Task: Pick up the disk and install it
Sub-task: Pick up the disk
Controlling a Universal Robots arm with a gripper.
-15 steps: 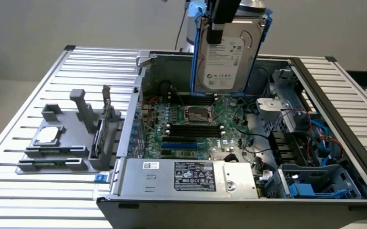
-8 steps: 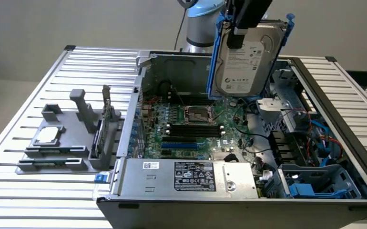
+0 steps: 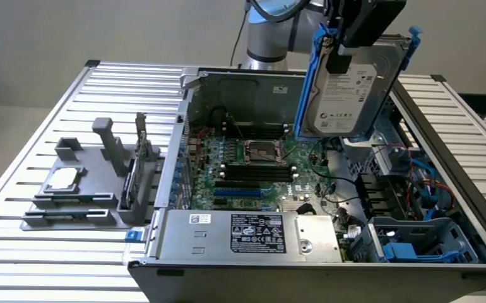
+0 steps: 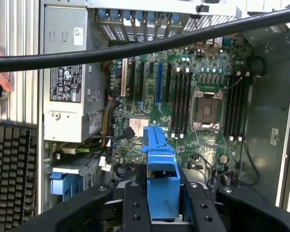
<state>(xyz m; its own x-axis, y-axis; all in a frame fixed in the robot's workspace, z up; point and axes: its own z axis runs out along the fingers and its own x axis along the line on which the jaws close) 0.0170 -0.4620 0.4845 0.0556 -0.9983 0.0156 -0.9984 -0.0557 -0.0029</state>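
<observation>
Exterior view: we see the claw (image 3: 338, 57) clamped partway shut on the disk (image 3: 353, 95), which hangs straight below it, long axis upright. Both sit above the open computer case (image 3: 243, 88), over its motherboard (image 3: 252, 161).

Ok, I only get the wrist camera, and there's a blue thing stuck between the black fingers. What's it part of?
Observer: That's a blue rail on the disk, a silver drive with a white label. The end effector grips it from above.
Operator: Is it inside the computer yet?
Observer: No. It hangs almost upright above the open computer case, not in any bay.
Operator: Is there anything beside the computer?
Observer: Yes. A grey holder tray sits on the exterior view's left of the case, with a small square silver chip on it.
</observation>
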